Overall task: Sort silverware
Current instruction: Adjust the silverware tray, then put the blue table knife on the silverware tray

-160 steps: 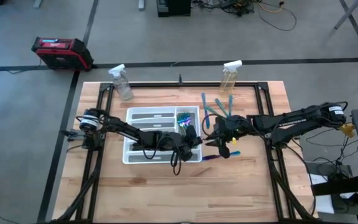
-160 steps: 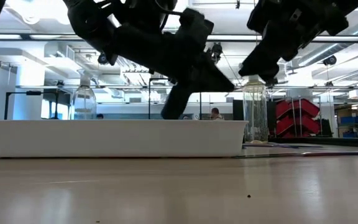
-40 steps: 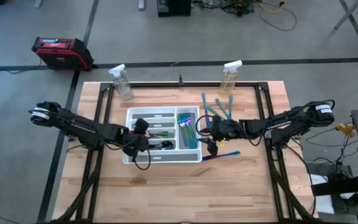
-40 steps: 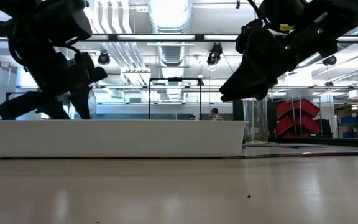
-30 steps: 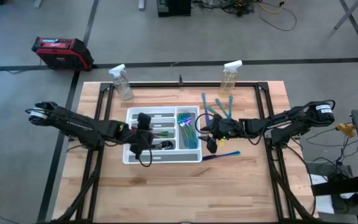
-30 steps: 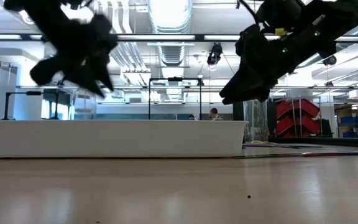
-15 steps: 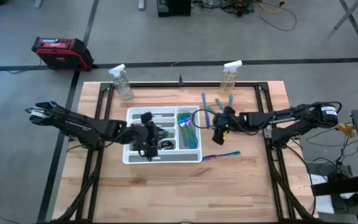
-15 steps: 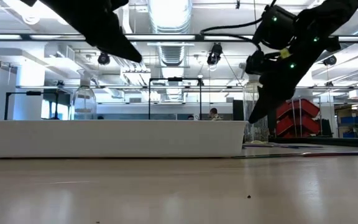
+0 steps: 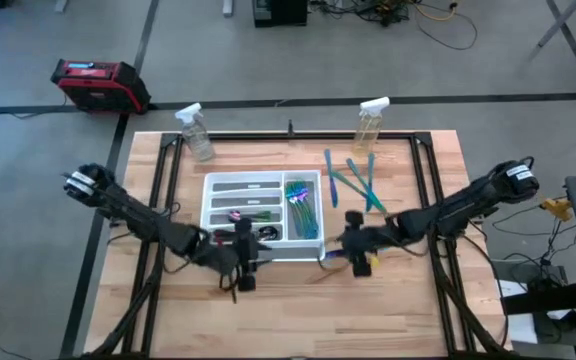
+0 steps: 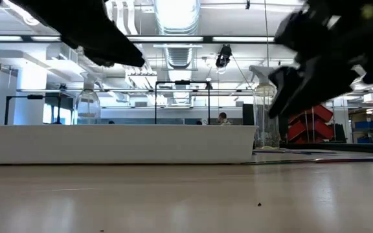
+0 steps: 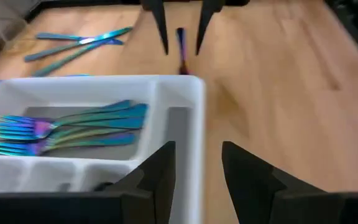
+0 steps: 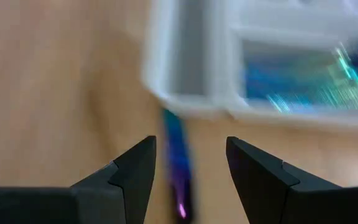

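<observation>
Grey floor (image 9: 468, 70), red toolbox (image 9: 98, 83), ceiling lights (image 10: 173, 13)

A lab or workshop hall: exposed ceiling ducts (image 10: 173, 39), red storage bins (image 10: 306, 123), taped concrete floor (image 9: 28, 140), loose cables (image 9: 438, 20).

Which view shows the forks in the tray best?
The left wrist view: the forks lie side by side in one compartment of the tray, tines and handles clear. The high view shows them only as a small iridescent bundle. In the right wrist view they are a blur. The low view hides them behind the tray wall.
</observation>
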`<control>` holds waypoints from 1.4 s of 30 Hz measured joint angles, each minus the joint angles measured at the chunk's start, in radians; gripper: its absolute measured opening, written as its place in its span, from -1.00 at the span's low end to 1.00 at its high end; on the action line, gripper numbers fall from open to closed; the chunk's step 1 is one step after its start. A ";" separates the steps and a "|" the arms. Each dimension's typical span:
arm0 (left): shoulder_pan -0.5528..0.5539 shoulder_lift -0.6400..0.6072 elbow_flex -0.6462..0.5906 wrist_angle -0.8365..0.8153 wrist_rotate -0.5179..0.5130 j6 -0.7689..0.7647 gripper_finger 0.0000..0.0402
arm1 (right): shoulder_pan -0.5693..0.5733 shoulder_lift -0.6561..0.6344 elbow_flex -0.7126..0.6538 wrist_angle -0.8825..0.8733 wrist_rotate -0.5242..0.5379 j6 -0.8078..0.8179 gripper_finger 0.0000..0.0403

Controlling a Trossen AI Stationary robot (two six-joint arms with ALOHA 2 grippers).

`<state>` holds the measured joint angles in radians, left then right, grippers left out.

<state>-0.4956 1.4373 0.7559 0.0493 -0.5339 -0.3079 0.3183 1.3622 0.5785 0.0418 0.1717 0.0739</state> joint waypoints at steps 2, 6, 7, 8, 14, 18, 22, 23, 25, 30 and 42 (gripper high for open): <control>-0.045 0.040 0.015 -0.004 -0.004 -0.055 -0.42 | 0.052 0.020 -0.002 0.078 -0.002 -0.035 -0.08; -0.115 0.126 0.034 -0.005 0.000 -0.155 -0.42 | 0.107 0.102 -0.005 0.243 0.000 -0.039 -0.08; -0.126 0.148 0.036 -0.004 0.001 -0.176 -0.42 | 0.117 0.128 -0.005 0.276 0.002 -0.030 -0.08; -0.135 0.170 0.038 -0.002 0.001 -0.197 -0.42 | 0.123 0.155 -0.005 0.308 0.001 -0.020 -0.08; -0.139 0.258 0.028 -0.019 -0.025 -0.236 -0.42 | 0.119 0.321 0.006 0.443 0.033 0.038 -0.08; -0.099 0.267 -0.001 -0.029 -0.077 -0.224 -0.42 | 0.089 0.385 0.039 0.443 0.098 0.038 -0.08; -0.055 0.253 -0.042 -0.038 -0.132 -0.207 -0.42 | 0.036 0.392 0.058 0.442 0.117 0.002 -0.08; -0.046 0.246 -0.054 -0.037 -0.134 -0.202 -0.42 | 0.021 0.388 0.061 0.442 0.123 -0.017 -0.08; -0.024 0.237 -0.077 -0.039 -0.139 -0.199 -0.42 | -0.013 0.377 0.068 0.448 0.127 -0.049 -0.08; 0.021 0.225 -0.123 -0.033 -0.203 -0.195 -0.42 | -0.116 0.353 0.068 0.414 0.136 -0.101 -0.08; -0.012 0.278 -0.095 0.436 -0.117 -0.028 -0.42 | -0.012 0.145 0.067 -0.101 0.034 0.139 -0.12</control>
<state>-0.5080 1.7158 0.6609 0.4857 -0.6504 -0.3363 0.3061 1.5074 0.6456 -0.0588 0.2052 0.2126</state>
